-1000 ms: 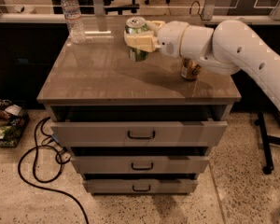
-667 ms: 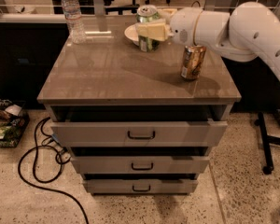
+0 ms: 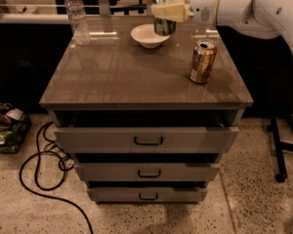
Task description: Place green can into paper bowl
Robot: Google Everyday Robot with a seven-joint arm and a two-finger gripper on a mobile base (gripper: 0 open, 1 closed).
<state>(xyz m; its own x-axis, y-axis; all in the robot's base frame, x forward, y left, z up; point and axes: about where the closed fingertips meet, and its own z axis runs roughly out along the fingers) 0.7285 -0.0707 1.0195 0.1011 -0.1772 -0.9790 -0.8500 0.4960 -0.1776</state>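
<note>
The green can (image 3: 164,27) is upright, held in the air in my gripper (image 3: 167,11), whose cream fingers (image 3: 172,9) are shut around its middle. It hangs above the right rim of the paper bowl (image 3: 147,35), a small white bowl at the back middle of the brown cabinet top (image 3: 132,77). The can's silver top shows above the fingers. My white arm (image 3: 244,6) reaches in from the upper right.
A gold can (image 3: 203,61) stands upright at the right of the cabinet top. A clear water bottle (image 3: 76,16) stands at the back left. The top drawer (image 3: 146,138) is pulled slightly open. A black cable (image 3: 44,172) lies on the floor at left.
My gripper has carried the green can back and up, from the left of the gold can to above the paper bowl's right rim.
</note>
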